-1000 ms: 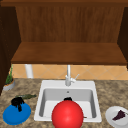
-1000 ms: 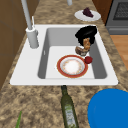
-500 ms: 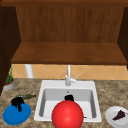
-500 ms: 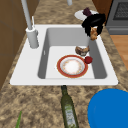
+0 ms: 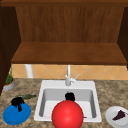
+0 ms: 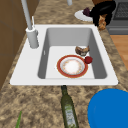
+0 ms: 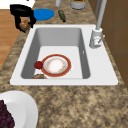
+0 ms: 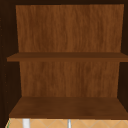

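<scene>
My right hand (image 5: 70, 96) hangs above the white sink (image 5: 67, 84), curled round a brown lump (image 6: 101, 24). In the left side view this hand (image 6: 103, 10) shows raised near the sink's front edge, as it does in the right side view (image 7: 21, 14) with the lump (image 7: 25, 25) under it. In the basin lie a red-rimmed plate (image 6: 72, 66), a small red ball (image 6: 88, 60) and another brown piece (image 6: 82, 50). My left hand (image 5: 17, 102) floats over the blue plate (image 5: 15, 116). A large red round shape (image 5: 67, 115) covers the sink's front.
The faucet (image 5: 68, 75) stands at the sink's back. A green bottle (image 6: 68, 110) lies on the counter left of the sink, beside the blue plate (image 6: 110, 107). A white plate (image 5: 116, 116) with a dark purple piece sits at the right. Wooden shelves (image 8: 67, 107) hang above.
The right hand has risen out of the basin with the brown lump, moving up and toward the sink's front edge. The left hand has stayed where it was.
</scene>
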Robot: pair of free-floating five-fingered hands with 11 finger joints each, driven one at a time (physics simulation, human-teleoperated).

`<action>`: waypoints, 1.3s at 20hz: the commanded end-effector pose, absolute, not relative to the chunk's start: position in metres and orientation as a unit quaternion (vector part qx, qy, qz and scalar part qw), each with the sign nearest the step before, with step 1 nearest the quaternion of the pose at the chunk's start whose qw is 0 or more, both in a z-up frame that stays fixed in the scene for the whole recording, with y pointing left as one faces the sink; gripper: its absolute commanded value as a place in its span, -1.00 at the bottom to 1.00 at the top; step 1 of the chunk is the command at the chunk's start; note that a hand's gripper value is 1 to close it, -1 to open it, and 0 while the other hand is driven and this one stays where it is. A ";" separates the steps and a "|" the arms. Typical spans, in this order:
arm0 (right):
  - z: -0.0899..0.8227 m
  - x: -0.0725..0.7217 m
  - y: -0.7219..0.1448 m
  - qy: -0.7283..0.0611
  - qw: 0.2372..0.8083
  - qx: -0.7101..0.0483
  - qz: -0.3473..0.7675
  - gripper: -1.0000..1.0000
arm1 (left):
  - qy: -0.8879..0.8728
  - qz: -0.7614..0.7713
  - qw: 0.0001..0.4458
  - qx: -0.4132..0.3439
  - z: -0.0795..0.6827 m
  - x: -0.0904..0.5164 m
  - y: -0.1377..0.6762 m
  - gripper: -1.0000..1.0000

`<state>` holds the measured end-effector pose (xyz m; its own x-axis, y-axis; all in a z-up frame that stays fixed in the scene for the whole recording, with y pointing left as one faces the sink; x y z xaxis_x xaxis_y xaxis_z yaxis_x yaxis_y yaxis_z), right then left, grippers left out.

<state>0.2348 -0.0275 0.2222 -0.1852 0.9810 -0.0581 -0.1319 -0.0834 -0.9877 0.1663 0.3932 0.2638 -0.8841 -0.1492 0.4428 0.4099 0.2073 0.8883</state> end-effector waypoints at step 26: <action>0.421 0.083 -0.029 -0.507 0.481 -0.418 0.580 1.00 | -0.744 -0.623 0.224 -0.088 0.264 0.166 0.393 0.00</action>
<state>0.0914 -0.0287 0.3977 -0.1857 0.9826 -0.0044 -0.1409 -0.0311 -0.9895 0.1663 0.3932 0.2638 -0.8841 -0.1492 0.4428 0.4099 0.2073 0.8883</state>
